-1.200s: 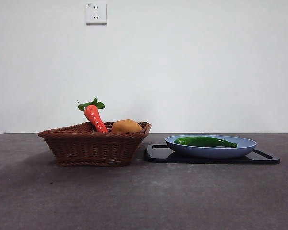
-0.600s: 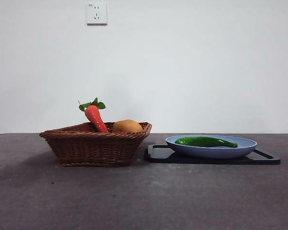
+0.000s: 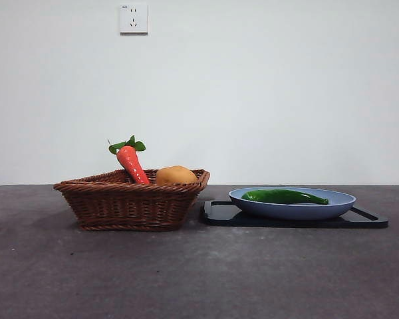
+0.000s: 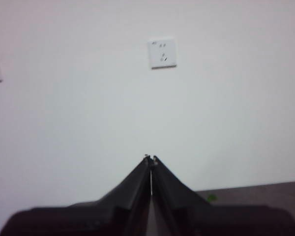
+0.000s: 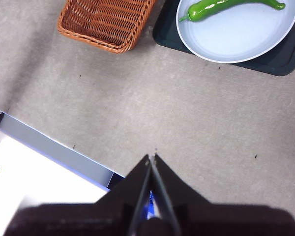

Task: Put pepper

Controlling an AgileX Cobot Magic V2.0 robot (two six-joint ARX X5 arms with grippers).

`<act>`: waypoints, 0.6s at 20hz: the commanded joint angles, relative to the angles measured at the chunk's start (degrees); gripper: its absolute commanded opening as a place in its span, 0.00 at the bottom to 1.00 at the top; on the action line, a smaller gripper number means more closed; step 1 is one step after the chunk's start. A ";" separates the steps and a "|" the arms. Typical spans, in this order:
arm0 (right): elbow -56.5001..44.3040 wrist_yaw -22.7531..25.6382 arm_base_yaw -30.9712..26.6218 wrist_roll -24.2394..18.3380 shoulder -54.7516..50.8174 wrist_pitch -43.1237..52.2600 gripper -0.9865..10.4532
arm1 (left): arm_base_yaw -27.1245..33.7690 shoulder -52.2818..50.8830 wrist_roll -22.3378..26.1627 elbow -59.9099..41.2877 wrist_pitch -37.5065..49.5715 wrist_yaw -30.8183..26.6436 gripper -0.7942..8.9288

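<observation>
The glossy dark-green pepper lies in a pale blue plate on a black tray at the right of the table. From high above, the right wrist view shows the pepper along the far side of the plate. My right gripper is shut and empty, well away from the plate over bare table. My left gripper is shut too, raised and facing the white wall. Neither gripper shows in the front view.
A brown wicker basket stands left of the tray, holding a red-orange carrot with green leaves and a round orange-yellow fruit. The basket's corner shows in the right wrist view. The table's near edge runs below the right gripper.
</observation>
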 commanded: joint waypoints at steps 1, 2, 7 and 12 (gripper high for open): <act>0.98 0.11 0.04 0.15 0.44 -0.07 0.10 | 1.09 -5.16 0.79 -8.07 1.22 0.00 0.09; 1.01 0.11 0.04 0.15 0.44 -0.07 0.10 | 1.44 -7.39 0.55 -11.34 1.18 0.02 0.09; 1.01 0.09 0.04 0.15 0.44 -0.07 0.10 | 3.17 -17.11 -2.97 -24.85 1.07 0.22 0.09; 1.01 0.11 0.04 0.15 0.44 -0.07 0.10 | 3.52 -24.26 -4.98 -34.71 1.07 0.09 0.09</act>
